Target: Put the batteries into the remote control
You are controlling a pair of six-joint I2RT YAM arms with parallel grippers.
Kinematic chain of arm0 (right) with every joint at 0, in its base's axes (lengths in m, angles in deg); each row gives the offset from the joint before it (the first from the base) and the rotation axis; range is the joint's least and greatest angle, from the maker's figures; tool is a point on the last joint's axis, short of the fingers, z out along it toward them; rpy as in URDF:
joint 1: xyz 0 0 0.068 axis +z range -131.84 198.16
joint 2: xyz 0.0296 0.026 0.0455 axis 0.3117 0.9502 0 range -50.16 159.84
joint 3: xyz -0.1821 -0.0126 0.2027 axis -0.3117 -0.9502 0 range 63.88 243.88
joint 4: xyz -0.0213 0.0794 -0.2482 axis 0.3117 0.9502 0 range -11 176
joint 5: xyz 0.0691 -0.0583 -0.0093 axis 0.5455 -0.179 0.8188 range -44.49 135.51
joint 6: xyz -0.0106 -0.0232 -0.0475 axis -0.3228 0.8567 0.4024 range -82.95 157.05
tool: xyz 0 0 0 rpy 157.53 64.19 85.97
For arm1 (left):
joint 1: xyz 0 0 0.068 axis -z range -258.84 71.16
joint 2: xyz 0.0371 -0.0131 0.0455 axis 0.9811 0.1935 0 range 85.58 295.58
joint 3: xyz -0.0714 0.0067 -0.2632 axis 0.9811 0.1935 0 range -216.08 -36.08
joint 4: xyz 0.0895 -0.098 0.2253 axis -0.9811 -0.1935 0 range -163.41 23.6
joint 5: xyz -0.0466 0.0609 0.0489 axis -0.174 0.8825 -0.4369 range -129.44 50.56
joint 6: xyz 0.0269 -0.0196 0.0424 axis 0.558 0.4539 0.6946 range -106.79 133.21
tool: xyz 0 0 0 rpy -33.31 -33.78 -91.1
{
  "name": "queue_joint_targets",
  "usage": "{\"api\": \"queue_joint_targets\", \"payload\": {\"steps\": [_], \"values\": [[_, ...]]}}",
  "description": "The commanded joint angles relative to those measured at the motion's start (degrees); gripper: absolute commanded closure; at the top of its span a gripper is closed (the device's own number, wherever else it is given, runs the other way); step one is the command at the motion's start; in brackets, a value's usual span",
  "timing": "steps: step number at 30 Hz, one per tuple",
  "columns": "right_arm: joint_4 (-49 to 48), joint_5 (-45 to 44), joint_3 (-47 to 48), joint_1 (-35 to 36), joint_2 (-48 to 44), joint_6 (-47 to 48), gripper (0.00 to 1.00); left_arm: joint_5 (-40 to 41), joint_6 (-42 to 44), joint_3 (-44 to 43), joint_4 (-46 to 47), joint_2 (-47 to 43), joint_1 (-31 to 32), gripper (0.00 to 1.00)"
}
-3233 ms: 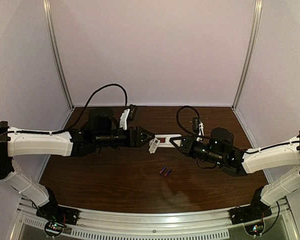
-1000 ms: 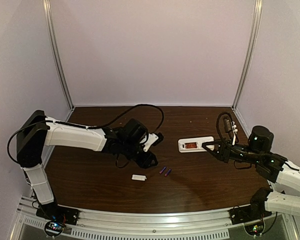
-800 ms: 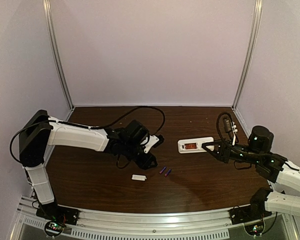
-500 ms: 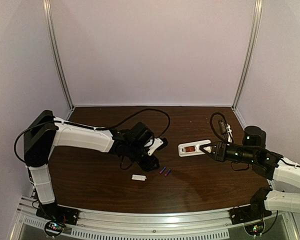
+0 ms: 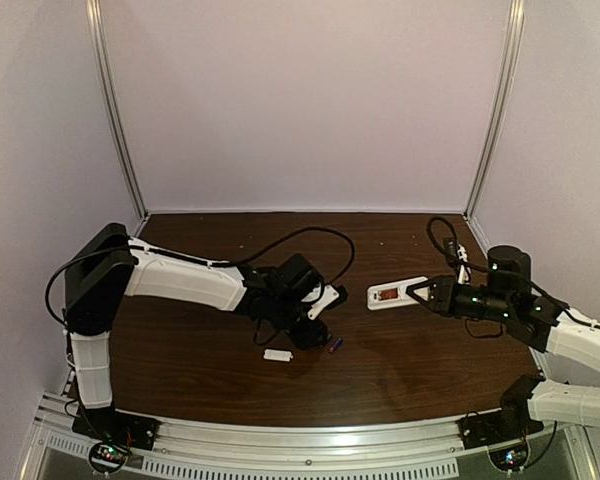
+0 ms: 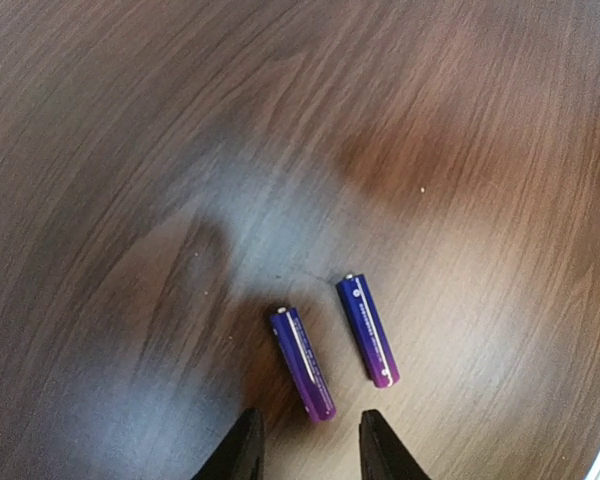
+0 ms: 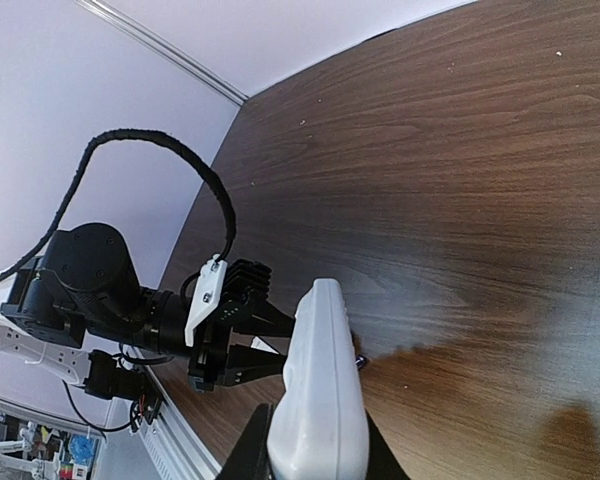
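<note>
The two batteries [image 6: 303, 363] lie side by side on the dark wooden table [image 6: 130, 150], nearly parallel with a narrow gap between them, near the small white cover piece [image 5: 277, 354]. The left gripper [image 6: 310, 450] hangs low over them. Its fingers [image 6: 242, 448] are spread with nothing between them, and their tips are just short of the near end of the battery on the left in the wrist view. The remote control [image 5: 392, 294] is well apart from the batteries, to their right. It is clamped at its right end by the right gripper [image 5: 420, 293], with a reddish patch showing on its upward face.
</note>
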Motion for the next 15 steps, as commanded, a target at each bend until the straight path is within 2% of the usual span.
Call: {"api": "queue_joint_targets", "payload": {"steps": [1,10,15], "values": [[1.55,0.17,1.33,-1.43,-0.91,-0.95,1.00,1.48,-0.29,-2.52,-0.36,1.78,0.24,0.66],[1.59,0.90,0.77,-2.69,-0.73,-0.30,1.00,3.09,-0.15,-5.39,-2.59,4.31,0.33,0.67],[1.68,1.26,0.59,-3.16,-0.66,0.08,1.00,3.55,-0.17,-5.97,-2.98,2.83,0.68,0.67]]}}
